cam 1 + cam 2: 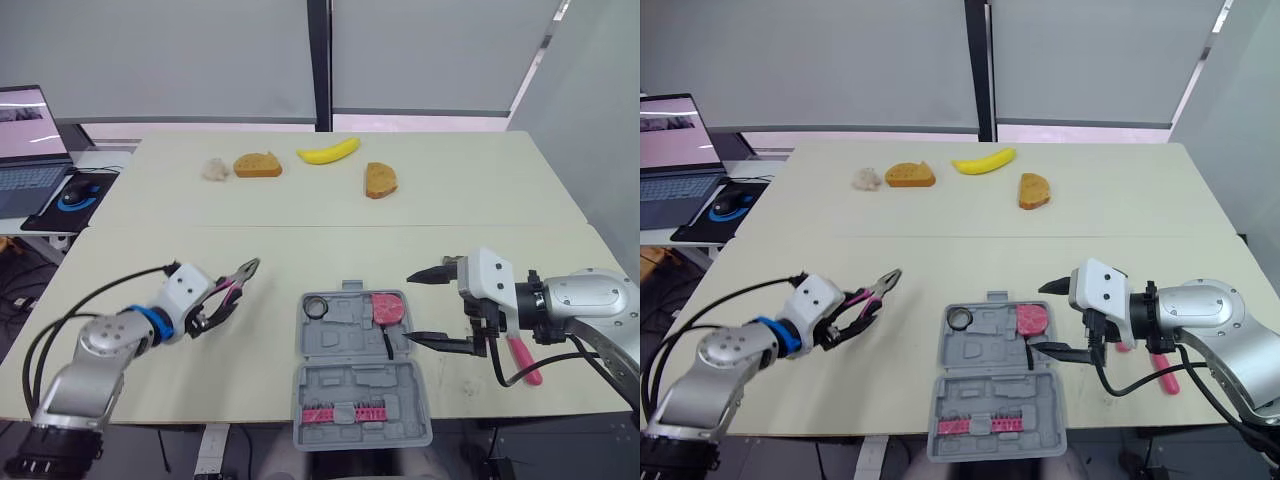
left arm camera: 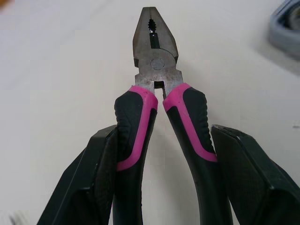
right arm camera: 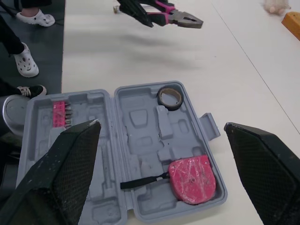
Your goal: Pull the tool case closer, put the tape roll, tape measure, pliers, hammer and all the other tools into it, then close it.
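The grey tool case (image 1: 330, 345) lies open near the table's front edge. In it are a tape roll (image 1: 316, 306), a pink tape measure (image 1: 388, 308) and a pink bit holder (image 1: 343, 413). My left gripper (image 1: 213, 312) is left of the case, shut on the black-and-pink handles of the pliers (image 2: 154, 70), whose nose points to the back right. My right gripper (image 1: 428, 308) stands wide open at the case's right side, over the tape measure corner, holding nothing. A pink-handled tool (image 1: 525, 362) lies on the table under my right arm, partly hidden.
On the far half of the table lie a banana (image 1: 329, 152), two bread slices (image 1: 257, 165) (image 1: 380, 180) and a pale lump (image 1: 214, 170). A laptop (image 1: 25, 150) and a mouse (image 1: 76, 193) sit on a side desk at the left.
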Action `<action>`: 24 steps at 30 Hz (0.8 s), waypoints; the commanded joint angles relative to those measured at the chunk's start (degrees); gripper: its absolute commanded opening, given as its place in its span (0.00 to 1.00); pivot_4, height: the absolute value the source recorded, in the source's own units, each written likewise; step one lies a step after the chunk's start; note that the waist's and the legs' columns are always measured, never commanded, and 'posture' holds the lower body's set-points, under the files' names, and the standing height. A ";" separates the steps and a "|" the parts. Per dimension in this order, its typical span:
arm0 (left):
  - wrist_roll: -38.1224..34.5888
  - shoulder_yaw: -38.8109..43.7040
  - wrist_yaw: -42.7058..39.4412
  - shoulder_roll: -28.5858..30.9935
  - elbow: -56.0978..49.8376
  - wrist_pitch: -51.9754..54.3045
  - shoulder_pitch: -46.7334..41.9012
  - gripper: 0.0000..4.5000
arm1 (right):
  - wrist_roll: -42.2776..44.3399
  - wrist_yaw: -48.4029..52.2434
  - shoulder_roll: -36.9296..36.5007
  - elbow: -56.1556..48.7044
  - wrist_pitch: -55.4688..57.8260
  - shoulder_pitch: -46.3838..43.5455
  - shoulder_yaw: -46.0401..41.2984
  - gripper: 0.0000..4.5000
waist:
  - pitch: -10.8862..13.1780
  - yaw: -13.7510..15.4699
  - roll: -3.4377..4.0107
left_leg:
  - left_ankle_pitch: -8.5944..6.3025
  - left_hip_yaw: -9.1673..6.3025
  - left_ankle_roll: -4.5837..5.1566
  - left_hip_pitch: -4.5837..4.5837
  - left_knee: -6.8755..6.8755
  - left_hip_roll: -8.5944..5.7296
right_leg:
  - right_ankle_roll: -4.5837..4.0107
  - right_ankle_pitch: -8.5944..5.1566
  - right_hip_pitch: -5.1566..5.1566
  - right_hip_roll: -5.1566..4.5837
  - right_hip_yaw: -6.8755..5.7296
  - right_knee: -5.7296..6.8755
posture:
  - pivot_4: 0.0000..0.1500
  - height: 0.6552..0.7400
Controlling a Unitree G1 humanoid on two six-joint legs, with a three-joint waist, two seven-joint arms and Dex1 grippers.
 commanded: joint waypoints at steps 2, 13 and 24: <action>0.36 -9.64 -8.93 -1.90 -3.59 -2.86 -8.13 0.60 | 1.36 -2.12 -0.92 -3.87 1.28 1.64 -3.70 1.00 | -0.01 -0.19 -0.03 | -0.01 0.06 0.01 -0.05 -0.01 0.00 | 0.03 0.02 -0.02 0.00 0.04 -0.07 | 1.00 1.00; 3.39 -25.00 -20.17 -11.40 1.77 -1.71 -23.64 0.60 | -4.77 -10.14 -2.74 -9.52 6.01 3.59 3.17 1.00 | 0.04 -2.06 -0.09 | 0.01 0.06 0.06 0.01 0.00 0.06 | 0.00 -0.02 -0.05 0.22 -0.02 0.21 | 1.00 1.00; 4.81 -27.53 -24.09 -12.17 1.54 -1.29 -24.98 0.60 | -13.29 -10.11 3.96 -1.00 11.12 -11.31 23.15 1.00 | 0.06 -2.73 -0.12 | 0.02 -0.02 0.05 0.00 0.01 0.05 | 0.01 -0.01 -0.06 0.27 -0.02 0.20 | 1.00 1.00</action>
